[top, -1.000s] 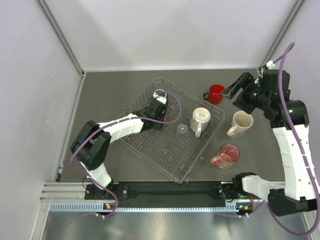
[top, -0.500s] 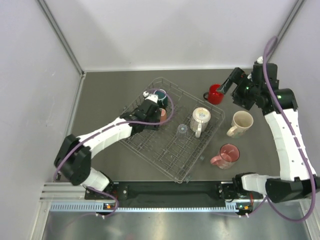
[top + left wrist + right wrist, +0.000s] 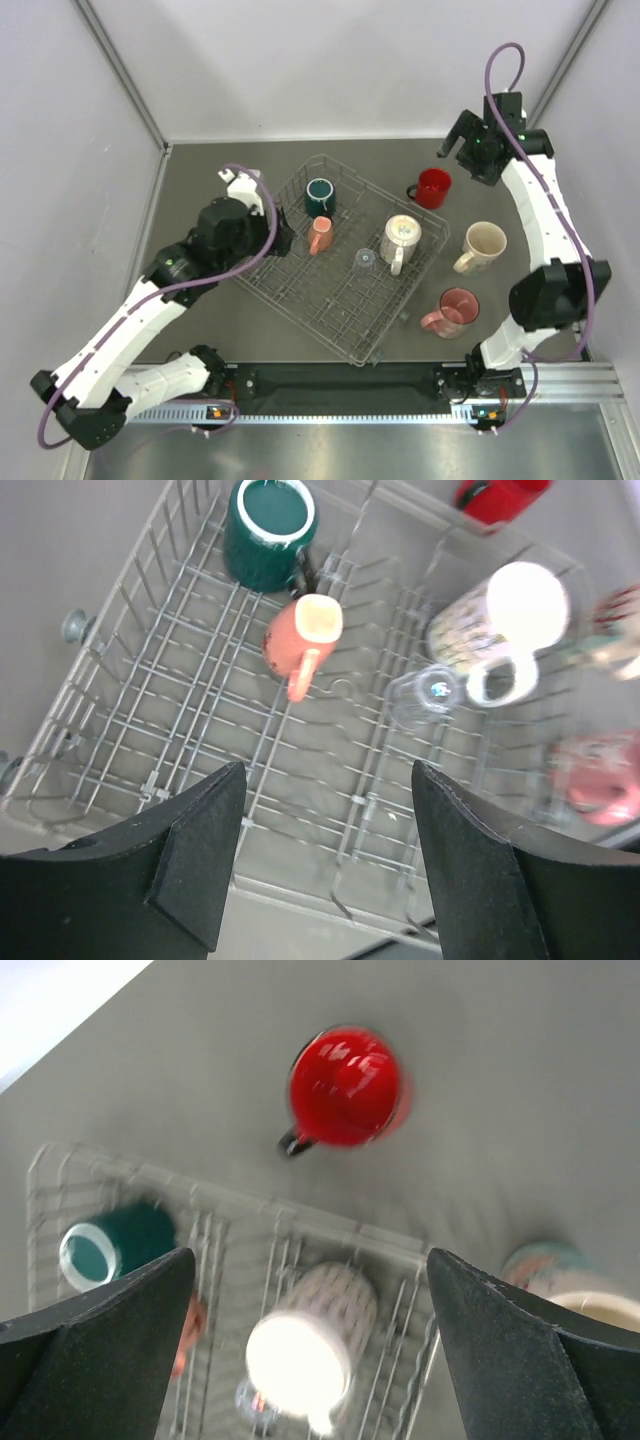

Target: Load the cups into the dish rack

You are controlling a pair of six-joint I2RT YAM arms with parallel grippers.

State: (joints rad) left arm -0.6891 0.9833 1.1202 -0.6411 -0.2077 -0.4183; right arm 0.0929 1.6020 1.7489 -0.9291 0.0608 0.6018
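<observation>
Silver-grey wire, the dish rack point(image 3: 130, 730) lies on the dark tabletop point(image 3: 380, 160) straight ahead of your left tool point(image 3: 328, 780), whose fingers stand wide apart with nothing between them. Inside the rack, at the end farthest from that tool, the dark teal mug point(image 3: 268, 530) sits mouth down. Just nearer is the small salmon mug point(image 3: 300, 640), its handle pointing back at the tool; it is standing, not lying on its side. To the right of those are a patterned cream mug point(image 3: 490, 620) and, just beside it, a small clear glass point(image 3: 425, 695). Your right tool point(image 3: 310, 1260) is likewise spread open and empty, high over the red mug point(image 3: 345, 1085), which stands on the tabletop just outside the rack. Also outside, back toward that arm's base, stand another patterned cream mug point(image 3: 483, 246) and a translucent pink mug point(image 3: 455, 310).
</observation>
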